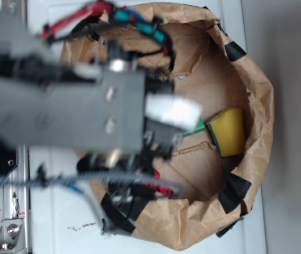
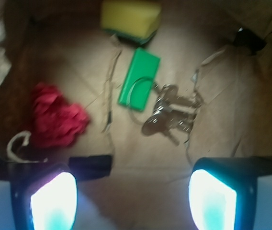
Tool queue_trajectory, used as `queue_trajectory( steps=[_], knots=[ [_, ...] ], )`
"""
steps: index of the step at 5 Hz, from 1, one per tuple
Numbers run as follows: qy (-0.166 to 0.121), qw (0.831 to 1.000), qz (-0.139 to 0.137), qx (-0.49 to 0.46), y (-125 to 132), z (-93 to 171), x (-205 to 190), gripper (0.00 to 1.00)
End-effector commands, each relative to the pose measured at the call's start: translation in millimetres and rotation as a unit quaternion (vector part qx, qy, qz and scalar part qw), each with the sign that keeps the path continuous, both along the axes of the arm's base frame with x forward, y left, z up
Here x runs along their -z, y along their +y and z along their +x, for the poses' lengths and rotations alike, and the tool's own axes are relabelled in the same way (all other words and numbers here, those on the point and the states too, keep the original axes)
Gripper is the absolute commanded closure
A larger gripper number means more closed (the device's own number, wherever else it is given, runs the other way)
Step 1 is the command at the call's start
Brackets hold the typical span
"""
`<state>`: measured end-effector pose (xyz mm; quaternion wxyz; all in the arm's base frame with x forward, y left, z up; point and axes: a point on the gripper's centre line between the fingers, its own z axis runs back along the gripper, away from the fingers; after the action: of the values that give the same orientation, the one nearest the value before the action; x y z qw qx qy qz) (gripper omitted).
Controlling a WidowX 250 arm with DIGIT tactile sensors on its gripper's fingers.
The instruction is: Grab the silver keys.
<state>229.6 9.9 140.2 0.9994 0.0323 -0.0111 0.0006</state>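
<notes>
Gripper [image 2: 133,196] hung wide open and empty above the paper bag's floor [image 2: 141,148]. Red cloth [image 2: 54,117] lay left, yellow sponge [image 2: 130,17] at the far wall, green block [image 2: 138,79] mid-floor. Silver keys [image 2: 170,115] touched the block's right edge; recommended descending right of the block, straddling the bunch only.

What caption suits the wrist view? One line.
Open claw hovers above silver keys beside a green block.

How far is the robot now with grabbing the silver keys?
Done: the arm is over the brown paper bag. In hand: the gripper hangs open above the bunch of silver metal keys, which lies untouched on the bag floor, its wire ring overlapping the green rectangular block. Left: descend, close on the keys, lift.
</notes>
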Motion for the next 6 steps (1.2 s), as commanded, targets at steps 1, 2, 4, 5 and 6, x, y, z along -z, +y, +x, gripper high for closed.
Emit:
queue_trajectory(
  steps=[1,2,4,5,6],
  knots=[
    [-0.035,0.999,-0.039,-0.011,22.2,22.8,-4.4,0.0],
    [-0.031,0.999,-0.04,-0.004,14.3,30.8,11.0,0.0],
    [-0.025,0.999,-0.02,0.01,-3.5,37.4,36.5,0.0],
    [-0.025,0.999,-0.02,0.01,-3.5,37.4,36.5,0.0],
    [-0.025,0.999,-0.02,0.01,-3.5,37.4,36.5,0.0]
  ],
)
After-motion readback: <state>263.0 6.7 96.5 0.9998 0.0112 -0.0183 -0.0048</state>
